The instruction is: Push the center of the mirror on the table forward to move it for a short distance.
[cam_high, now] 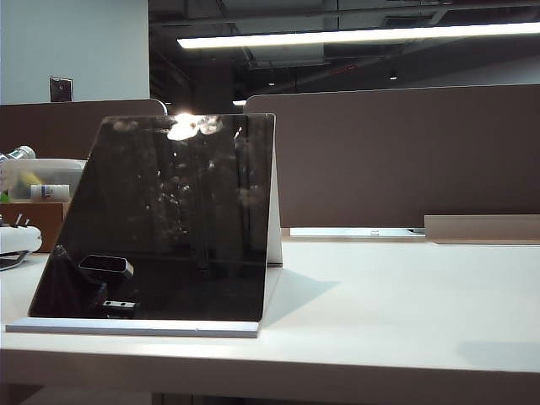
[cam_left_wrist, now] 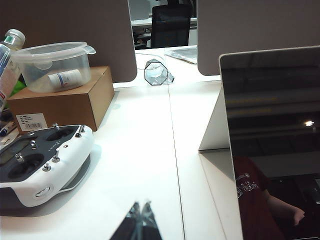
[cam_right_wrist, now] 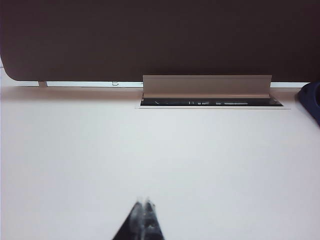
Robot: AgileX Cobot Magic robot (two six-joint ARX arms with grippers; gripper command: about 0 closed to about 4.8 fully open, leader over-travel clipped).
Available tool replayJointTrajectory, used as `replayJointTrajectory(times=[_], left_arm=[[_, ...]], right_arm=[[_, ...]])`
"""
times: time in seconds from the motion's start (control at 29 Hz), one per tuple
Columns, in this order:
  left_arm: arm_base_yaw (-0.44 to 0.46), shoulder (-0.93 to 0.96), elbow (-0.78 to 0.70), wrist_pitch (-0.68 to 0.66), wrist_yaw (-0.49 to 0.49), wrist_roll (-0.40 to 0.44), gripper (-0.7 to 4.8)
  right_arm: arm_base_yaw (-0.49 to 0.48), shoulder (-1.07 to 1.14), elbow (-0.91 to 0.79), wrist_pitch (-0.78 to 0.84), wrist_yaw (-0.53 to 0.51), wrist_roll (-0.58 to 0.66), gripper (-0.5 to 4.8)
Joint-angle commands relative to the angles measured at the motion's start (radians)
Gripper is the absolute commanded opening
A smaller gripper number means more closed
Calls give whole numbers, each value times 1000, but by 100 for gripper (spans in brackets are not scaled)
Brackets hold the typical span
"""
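The mirror (cam_high: 169,219) is a dark, smudged, frameless panel tilted back on a thin white base (cam_high: 135,327) with a white rear support, standing at the left front of the white table (cam_high: 396,295). The left wrist view shows it too, the mirror (cam_left_wrist: 272,140) filling one side. My left gripper (cam_left_wrist: 141,206) is shut, its tips together over the bare table beside the mirror, apart from it. Far from the mirror, my right gripper (cam_right_wrist: 145,202) is shut and hangs above bare table. In the exterior view neither arm shows directly.
A white remote controller (cam_left_wrist: 40,165), a brown cardboard box (cam_left_wrist: 65,100) carrying a clear plastic tub (cam_left_wrist: 55,65), and a bottle (cam_left_wrist: 7,55) lie left of the mirror. Brown partition panels (cam_high: 405,156) close the back. A cable slot with raised flap (cam_right_wrist: 207,92) sits at the table's far edge.
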Motion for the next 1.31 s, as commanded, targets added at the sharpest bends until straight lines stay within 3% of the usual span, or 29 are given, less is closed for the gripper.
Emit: replayJointTrajectory(times=[0.03, 0.45, 0.59, 0.76, 0.93, 1.0, 1.31], left_arm=[[-2, 0, 0, 14, 3, 0, -5], [-2, 0, 0, 15, 6, -29, -5], [-2, 0, 0, 14, 6, -84, -5], [-2, 0, 0, 19, 7, -118, -5], [-2, 0, 0, 31, 7, -299, -5], [-2, 0, 0, 32, 12, -324, -5], [-3, 0, 14, 34, 262, -362, -5]], right_arm=[[0, 1, -4, 14, 2, 0, -5], [24, 1, -4, 14, 4, 0, -5], [145, 1, -4, 14, 5, 0, -5], [369, 10, -4, 15, 1, 0, -5], [541, 55, -4, 15, 2, 0, -5], [599, 79, -4, 15, 2, 0, -5], [784, 195, -4, 14, 2, 0, -5]])
